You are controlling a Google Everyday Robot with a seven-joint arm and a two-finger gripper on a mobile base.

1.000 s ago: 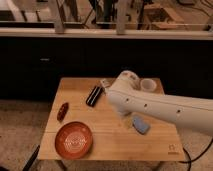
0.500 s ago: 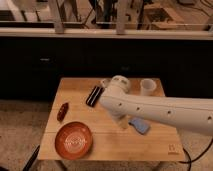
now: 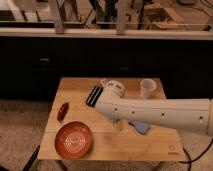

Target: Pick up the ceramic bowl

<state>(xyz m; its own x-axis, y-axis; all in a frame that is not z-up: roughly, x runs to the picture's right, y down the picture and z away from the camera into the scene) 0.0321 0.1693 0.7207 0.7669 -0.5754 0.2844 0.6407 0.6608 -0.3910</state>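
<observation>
1. Table: wooden, slatted, standing in front of a dark low wall.
2. Bowl: orange-red with pale rings inside. It rests upright on the front left corner of the table, and nothing touches it.
3. Arm: white, entering from the right and lying across the middle of the table, above the surface.
4. Gripper: at the left end of the arm, over the middle of the table, in front and to the right of a dark oblong object. It is well apart from the bowl. I cannot tell whether it is spread or pressed together.
5. Other items:
   - A white cup stands upright at the rear right.
   - A small red item lies near the left edge, behind the bowl.
   - A blue item is partly hidden under the arm.
</observation>
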